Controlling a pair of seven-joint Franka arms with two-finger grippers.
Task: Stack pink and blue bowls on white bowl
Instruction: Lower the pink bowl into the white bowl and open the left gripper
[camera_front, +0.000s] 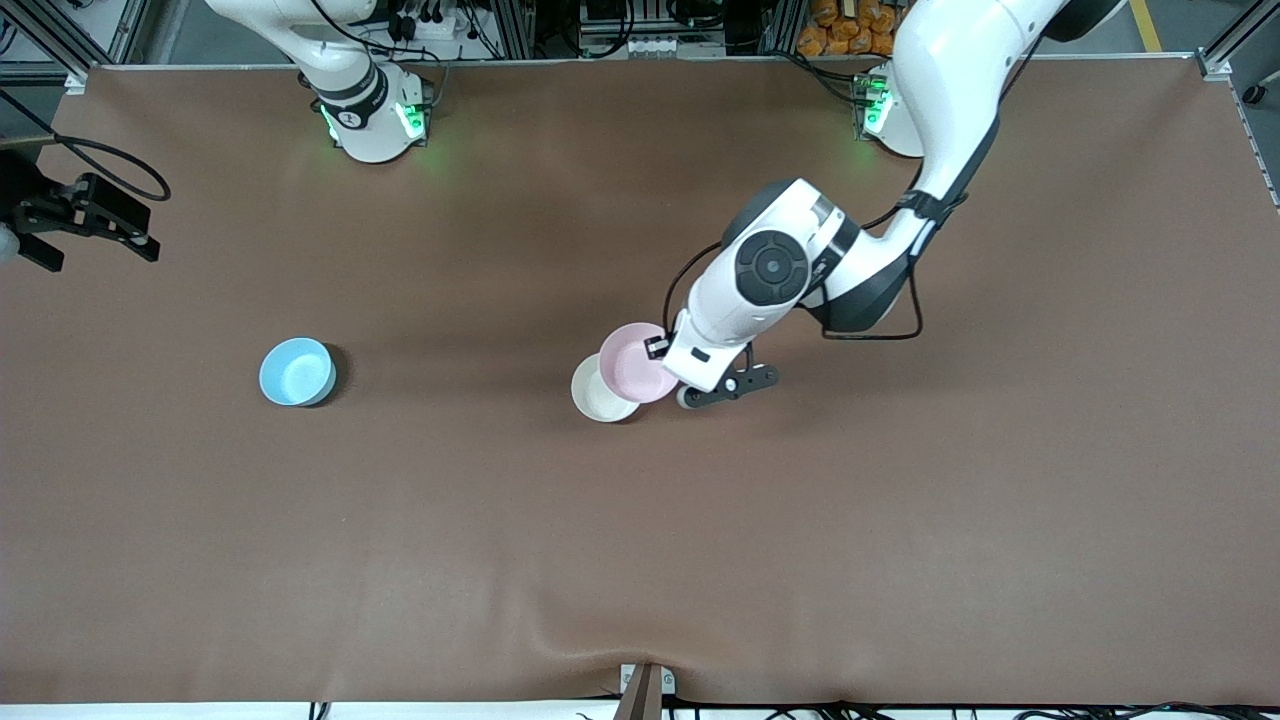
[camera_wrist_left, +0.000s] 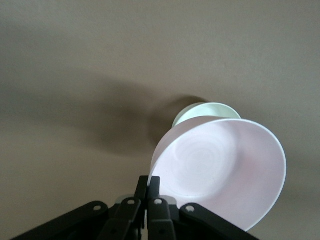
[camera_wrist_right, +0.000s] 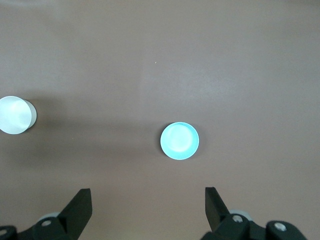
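Your left gripper (camera_wrist_left: 148, 186) pinched the light, stiff pink bowl's (camera_front: 636, 362) rim over the white bowl (camera_front: 598, 396); the right gripper (camera_wrist_right: 148, 207) hung apart, waiting.

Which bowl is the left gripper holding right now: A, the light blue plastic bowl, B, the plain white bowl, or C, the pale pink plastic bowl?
C: the left gripper is shut on the rim of the pale pink plastic bowl, tilted over the plain white bowl, while the light blue plastic bowl sits alone toward the right arm's end.
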